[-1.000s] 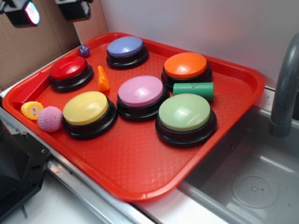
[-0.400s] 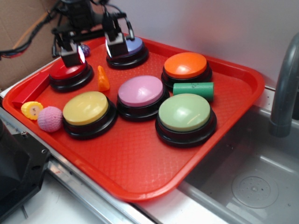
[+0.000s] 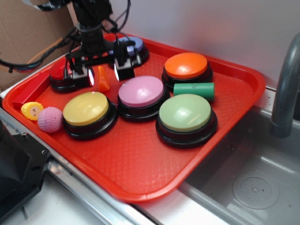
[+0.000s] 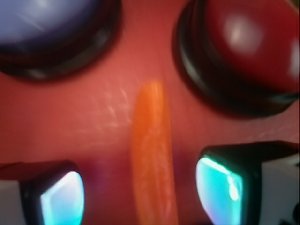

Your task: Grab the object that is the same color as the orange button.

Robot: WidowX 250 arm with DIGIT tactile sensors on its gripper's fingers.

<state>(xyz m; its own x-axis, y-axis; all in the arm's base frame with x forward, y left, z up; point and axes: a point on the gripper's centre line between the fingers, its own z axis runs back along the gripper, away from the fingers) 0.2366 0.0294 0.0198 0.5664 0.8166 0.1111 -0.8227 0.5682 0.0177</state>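
Orange cone-shaped carrot toy [image 3: 103, 79] lies on my red plastic tray [image 3: 140, 168], between red-capped button [image 3: 60, 75] and blue-capped button [image 4: 42, 28]. Gripper [image 3: 102, 72] straddles it, fingers spread, not touching.

The orange cone [image 3: 103, 79] sits (seemingly untouched) between 2 obstacles: red button [image 3: 60, 75] and purple button [image 3: 136, 45].

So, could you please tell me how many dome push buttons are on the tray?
6: orange back right, green front right, pink centre, yellow front left, red and blue at the back, both partly hidden by the end effector.
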